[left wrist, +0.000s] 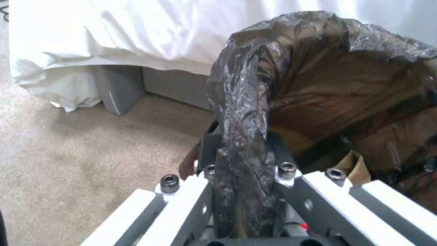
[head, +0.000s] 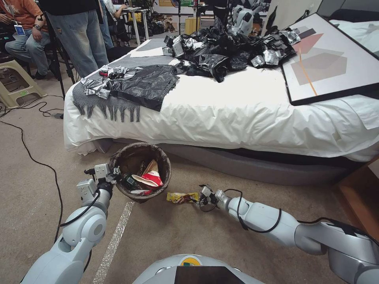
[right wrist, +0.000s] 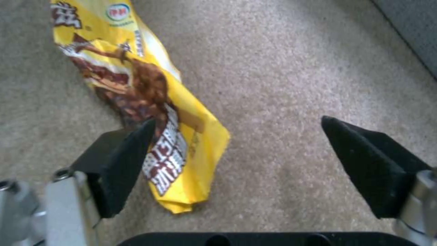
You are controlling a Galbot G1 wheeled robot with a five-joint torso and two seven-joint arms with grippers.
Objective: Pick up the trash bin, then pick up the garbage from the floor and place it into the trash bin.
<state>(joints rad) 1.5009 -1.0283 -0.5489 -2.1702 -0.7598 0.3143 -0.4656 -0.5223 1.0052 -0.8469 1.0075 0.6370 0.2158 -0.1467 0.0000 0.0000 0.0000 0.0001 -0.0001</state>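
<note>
While my left gripper (left wrist: 241, 160) pinches the bagged rim of the trash bin (head: 140, 171) beside the bed (head: 244, 110), my right gripper (right wrist: 237, 164) hangs wide over the yellow wrapper (right wrist: 150, 112) on the carpet (right wrist: 282, 68): light, crinkly, likely slippery; grasp its crumpled middle.

Left tool (head: 115, 172) at trash bin (head: 118, 161) rim, apparently gripping, right tool (head: 202, 196) beside yellow wrapper (head: 182, 197) on carpet (head: 166, 232)

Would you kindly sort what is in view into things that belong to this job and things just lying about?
Job:
- bin, its rim held by the left claw
- wrapper on the carpet, at the open right claw
- litter already in the bin

Lying about:
- bed
- black bags
- framed picture
- grey throw
- stool
</note>
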